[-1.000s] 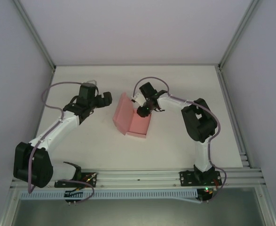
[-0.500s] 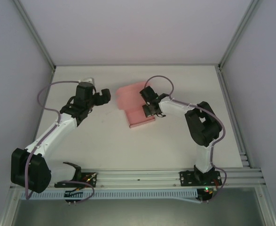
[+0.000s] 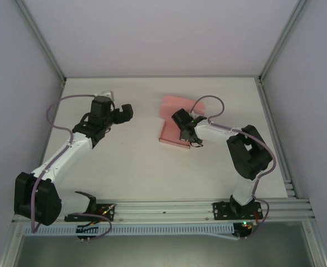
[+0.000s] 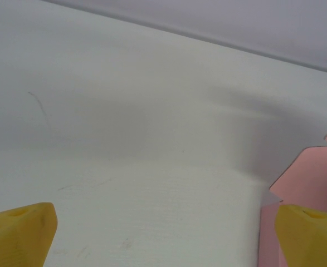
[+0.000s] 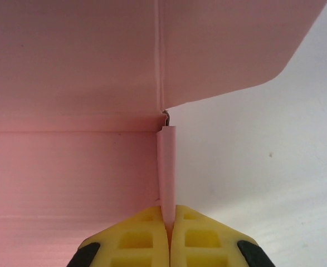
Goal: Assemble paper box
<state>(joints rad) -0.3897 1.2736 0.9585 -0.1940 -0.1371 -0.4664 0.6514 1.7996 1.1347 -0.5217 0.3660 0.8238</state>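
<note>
**Right gripper (image 5: 169, 222) clamped on a wall of the paper box (image 3: 170, 135); left gripper (image 3: 124, 113) wide open**

In the overhead view the pink box lay partly folded on the white table (image 3: 130, 161), right of centre and toward the far side, between the two arms. Its flat base sat on the table and a flap stood up at its far edge. The right gripper sat on the box's right side. Seen from the right wrist, its two yellow fingertips (image 5: 135, 239) were pressed together with a thin, upright strip of pink card nipped between them. That strip ran away from the jaws to a corner where it met a creased panel, and beyond it a larger flap with a rounded corner rose over the bare table. The left gripper hung to the left of the box, apart from it, with its jaws spread fully and nothing between them. From the left wrist, the box's notched pink edge showed at the right border of the view, just beyond the right-hand yellow finger (image 4: 311, 231)
</note>
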